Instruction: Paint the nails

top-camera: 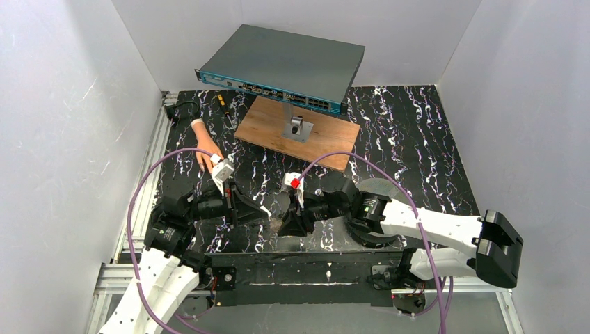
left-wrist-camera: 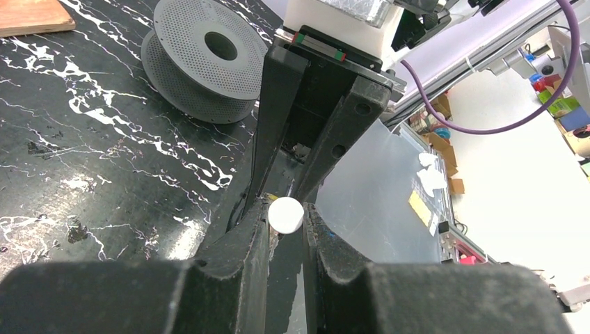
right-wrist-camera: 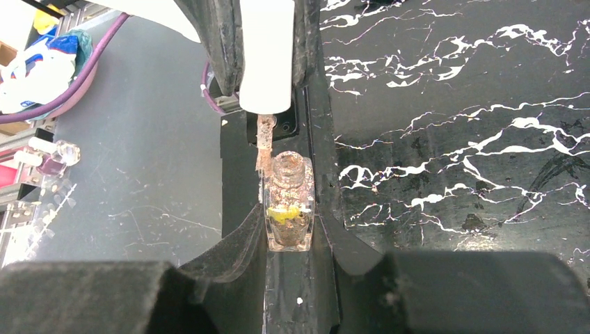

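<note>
Black marbled table (top-camera: 417, 139), white walls | step: loading the brush (right-wrist-camera: 264, 142), it hangs just beside neck of bottle (right-wrist-camera: 289, 202) | left gripper (left-wrist-camera: 285, 224) closed on white cap (left-wrist-camera: 285, 214); right gripper (right-wrist-camera: 289, 233) clamps bottle | arms low, tip to tip | next: carry brush to nails (top-camera: 206, 163) of mannequin hand (top-camera: 203, 142) at far left, needs steady aim

Mannequin hand (top-camera: 204, 145) left of board (top-camera: 263, 126), switch (top-camera: 285, 62) above board
</note>
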You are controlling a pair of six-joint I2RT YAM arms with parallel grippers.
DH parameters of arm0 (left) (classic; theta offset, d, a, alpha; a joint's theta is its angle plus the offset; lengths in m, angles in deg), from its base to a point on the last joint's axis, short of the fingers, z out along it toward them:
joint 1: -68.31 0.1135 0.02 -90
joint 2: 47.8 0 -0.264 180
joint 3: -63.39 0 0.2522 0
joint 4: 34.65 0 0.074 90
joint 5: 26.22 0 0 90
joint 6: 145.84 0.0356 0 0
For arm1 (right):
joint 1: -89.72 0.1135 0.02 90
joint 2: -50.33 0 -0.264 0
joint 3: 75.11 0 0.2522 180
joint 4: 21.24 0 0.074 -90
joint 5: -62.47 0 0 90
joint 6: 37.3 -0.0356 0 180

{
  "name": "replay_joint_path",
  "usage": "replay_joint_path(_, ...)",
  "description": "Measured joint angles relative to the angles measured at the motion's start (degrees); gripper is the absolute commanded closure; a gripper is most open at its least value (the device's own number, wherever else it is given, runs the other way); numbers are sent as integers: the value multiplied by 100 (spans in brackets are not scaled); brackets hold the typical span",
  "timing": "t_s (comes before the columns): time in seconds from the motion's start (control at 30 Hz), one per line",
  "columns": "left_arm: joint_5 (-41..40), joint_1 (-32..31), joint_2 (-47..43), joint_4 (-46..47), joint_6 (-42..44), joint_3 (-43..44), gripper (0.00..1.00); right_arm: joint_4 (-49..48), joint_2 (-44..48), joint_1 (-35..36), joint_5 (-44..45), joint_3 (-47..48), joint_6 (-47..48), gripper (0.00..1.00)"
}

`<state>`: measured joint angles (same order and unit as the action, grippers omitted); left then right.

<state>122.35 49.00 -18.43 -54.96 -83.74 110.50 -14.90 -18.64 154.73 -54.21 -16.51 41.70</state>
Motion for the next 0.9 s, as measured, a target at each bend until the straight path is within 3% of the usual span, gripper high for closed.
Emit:
replay_joint_path(0.57,-505,-118,-125,-422,216,2,100,4,68,33,59,0,28,99)
replay_joint_path(0.9,-350,-240,-24,-269,188,2,100,133,68,66,59,90,52,99)
